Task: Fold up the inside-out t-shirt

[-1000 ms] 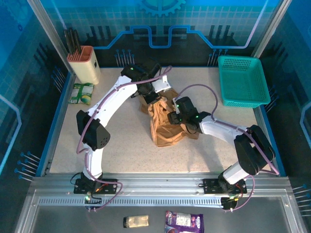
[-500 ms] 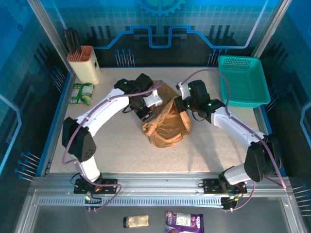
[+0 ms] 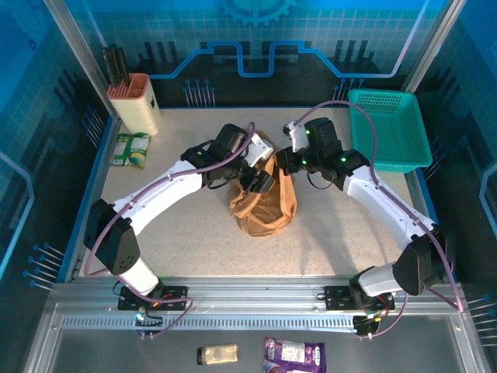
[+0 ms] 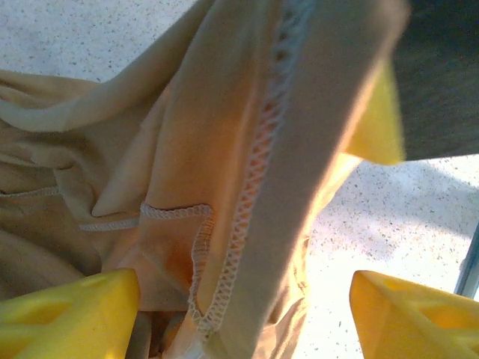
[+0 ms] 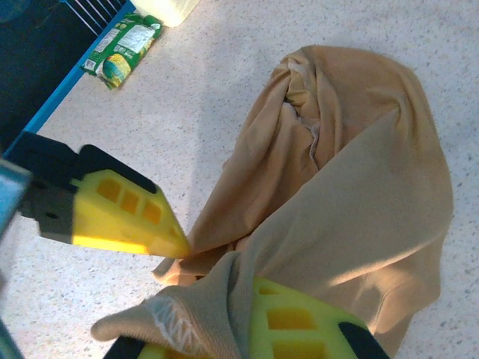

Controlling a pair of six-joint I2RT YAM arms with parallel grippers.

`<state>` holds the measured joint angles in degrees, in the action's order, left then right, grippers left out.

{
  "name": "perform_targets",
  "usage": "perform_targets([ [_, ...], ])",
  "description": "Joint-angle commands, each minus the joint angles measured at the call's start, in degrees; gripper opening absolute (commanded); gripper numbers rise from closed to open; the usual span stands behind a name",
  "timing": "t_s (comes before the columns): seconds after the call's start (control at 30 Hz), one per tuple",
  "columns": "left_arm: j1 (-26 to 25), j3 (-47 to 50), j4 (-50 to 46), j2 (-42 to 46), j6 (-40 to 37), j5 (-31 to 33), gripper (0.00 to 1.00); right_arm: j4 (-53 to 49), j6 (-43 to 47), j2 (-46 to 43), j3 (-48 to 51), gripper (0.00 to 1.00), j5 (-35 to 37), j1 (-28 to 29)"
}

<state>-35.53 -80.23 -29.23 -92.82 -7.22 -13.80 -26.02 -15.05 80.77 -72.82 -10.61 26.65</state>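
A tan t-shirt (image 3: 268,208) stands bunched in a peak, the left gripper (image 3: 258,181) at its upper left, the right gripper (image 3: 283,162) at its top, a teal basket (image 3: 388,132) off to its right.

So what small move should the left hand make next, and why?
Probably close the left hand on the stitched edge of the t-shirt. Its fingers stand open with that edge hanging between them, while the right hand is shut on another part of the bunched cloth. With two holds, the shirt could be spread out.
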Motion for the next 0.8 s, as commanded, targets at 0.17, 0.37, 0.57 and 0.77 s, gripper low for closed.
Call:
perform_targets([
  [0.17,1.6,-0.8,4.7,-5.4,2.7,-6.4,0.36,-6.4,-0.3,-2.7,-4.2,0.00,3.9,-1.7],
  [0.37,4.2,-9.4,-1.8,-8.8,0.7,-6.3,0.00,-8.6,0.5,-1.7,-3.5,0.00,10.6,-8.4],
  [0.57,7.7,-24.0,-13.5,-12.5,2.8,-6.6,0.00,-11.3,-3.2,4.8,-4.3,0.12,11.7,-13.4],
  [0.77,7.8,-31.5,-21.7,-15.1,2.8,-7.1,0.00,-7.9,-8.0,-2.0,4.1,0.35,12.1,-9.2],
])
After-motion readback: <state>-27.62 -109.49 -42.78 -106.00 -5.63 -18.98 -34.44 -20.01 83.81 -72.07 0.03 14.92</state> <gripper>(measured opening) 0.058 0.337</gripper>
